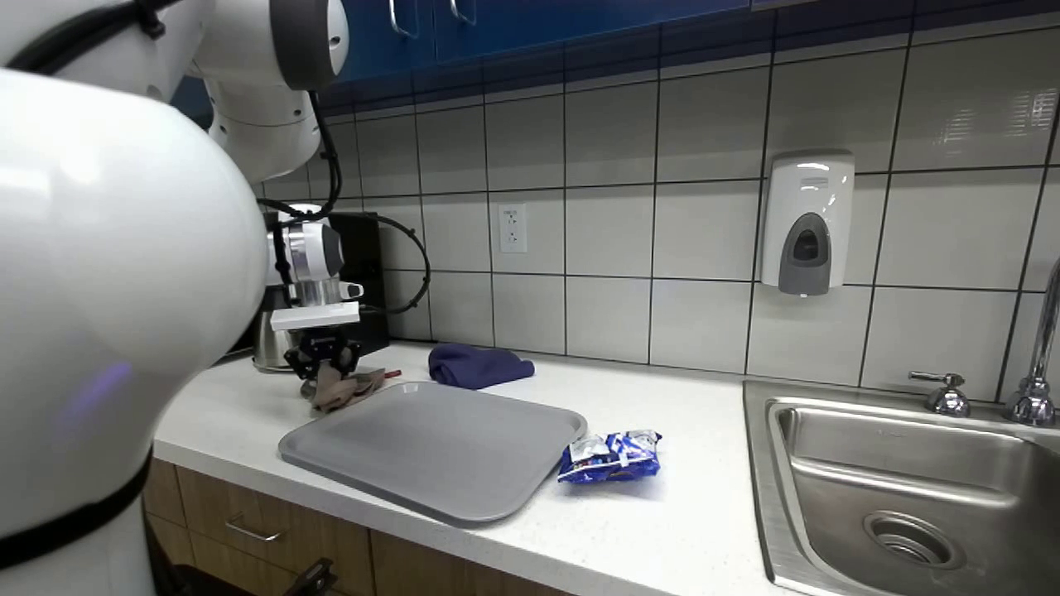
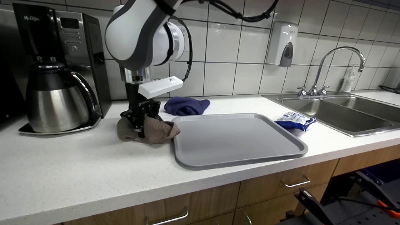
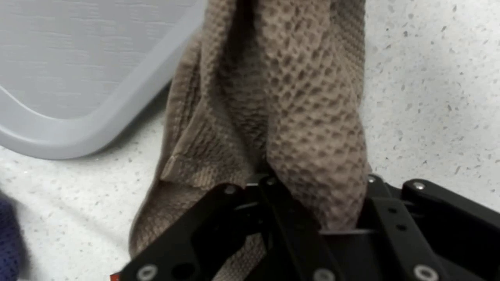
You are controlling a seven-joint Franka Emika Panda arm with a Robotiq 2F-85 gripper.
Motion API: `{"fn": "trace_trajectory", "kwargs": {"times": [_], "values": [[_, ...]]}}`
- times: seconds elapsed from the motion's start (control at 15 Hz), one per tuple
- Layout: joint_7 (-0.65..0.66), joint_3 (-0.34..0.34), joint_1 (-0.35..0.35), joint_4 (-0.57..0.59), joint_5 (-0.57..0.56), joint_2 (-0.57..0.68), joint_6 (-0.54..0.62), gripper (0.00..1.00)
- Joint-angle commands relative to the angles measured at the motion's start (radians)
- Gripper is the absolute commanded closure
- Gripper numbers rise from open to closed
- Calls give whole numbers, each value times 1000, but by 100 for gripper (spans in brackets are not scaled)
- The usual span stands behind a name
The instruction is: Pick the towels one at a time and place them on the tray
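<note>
Wrist view: gripper point(image 3: 321, 187) pinching fold of brown waffle-weave towel point(image 3: 312, 117), just beside gray tray point(image 3: 90, 58). Both exterior views: navy towel point(image 2: 187, 106) on countertop point(image 2: 78, 172) between tray and tiled wall point(image 2: 222, 76).

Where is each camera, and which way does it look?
Wrist view: mounted by the gripper, the only robot part showing; looks down at the brown towel and part of the tray.
In an exterior view: placed nearer the sink, facing the tiled wall; the arm looms at left, gripper beyond.
In an exterior view: placed nearer the coffee maker, facing tiled wall and sink; arm and gripper show left of centre.
In both exterior views: tray, blue towel, blue packet, soap dispenser.
</note>
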Motion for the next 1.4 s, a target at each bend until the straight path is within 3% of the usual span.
{"fn": "trace_trajectory", "kwargs": {"times": [0.0, 0.13, 0.73, 1.33], "values": [[19, -11, 14, 31, -26, 9, -27, 97], [14, -7, 10, 19, -20, -12, -54, 100], [-20, 27, -7, -62, -11, -136, -134, 97], [-24, 46, -27, -226, -9, -344, -166, 97]]}}
